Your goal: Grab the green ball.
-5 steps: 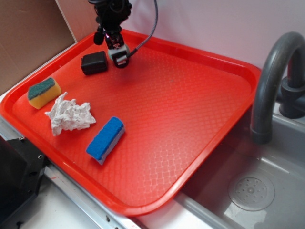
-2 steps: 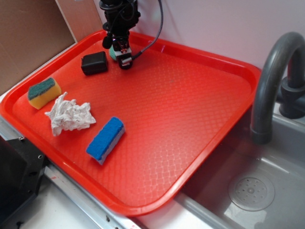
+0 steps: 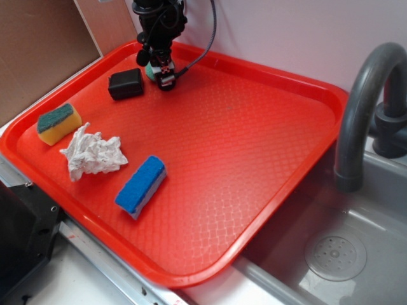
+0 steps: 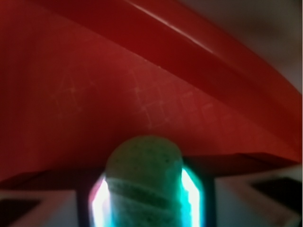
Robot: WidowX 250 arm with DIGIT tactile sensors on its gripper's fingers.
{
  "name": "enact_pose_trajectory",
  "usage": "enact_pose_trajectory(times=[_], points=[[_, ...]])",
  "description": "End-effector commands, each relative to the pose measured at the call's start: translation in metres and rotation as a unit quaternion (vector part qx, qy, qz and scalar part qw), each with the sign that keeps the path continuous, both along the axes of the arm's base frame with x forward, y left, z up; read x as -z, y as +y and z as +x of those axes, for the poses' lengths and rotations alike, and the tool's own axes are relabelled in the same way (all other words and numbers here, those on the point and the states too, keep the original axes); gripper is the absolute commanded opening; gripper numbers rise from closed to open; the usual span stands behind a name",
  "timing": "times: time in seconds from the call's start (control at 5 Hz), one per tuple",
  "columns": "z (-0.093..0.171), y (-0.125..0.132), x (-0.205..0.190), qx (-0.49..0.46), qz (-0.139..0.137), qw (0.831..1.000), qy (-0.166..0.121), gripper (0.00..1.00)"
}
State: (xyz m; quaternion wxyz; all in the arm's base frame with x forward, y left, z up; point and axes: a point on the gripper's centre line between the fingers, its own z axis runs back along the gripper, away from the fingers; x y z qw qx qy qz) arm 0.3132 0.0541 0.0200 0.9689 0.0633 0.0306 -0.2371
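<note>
Exterior view: arm comes down steeply from the top edge over the far left corner of the red tray (image 3: 267,146), wrist pointing down, gripper (image 3: 160,72) low at the tray floor just right of the black block (image 3: 125,83). A sliver of the green ball (image 3: 149,70) shows at the gripper's left side. Yellow sponge (image 3: 58,123), crumpled paper (image 3: 93,154) and blue sponge (image 3: 141,185) lie well apart, nearer. Wrist view: green ball (image 4: 143,182) sits squeezed between the two fingers (image 4: 193,196), tray rim beyond.
</note>
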Motion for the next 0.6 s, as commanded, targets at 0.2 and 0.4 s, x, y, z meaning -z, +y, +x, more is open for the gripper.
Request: enact_pose_trajectory(times=[0.2,0.4], points=[[-0.018,-0.066,-0.123,-0.031,0.045,0.995,-0.084,0.0],[-0.031,-0.09,-0.149,-0.114,-0.032,0.989,-0.085,0.0]])
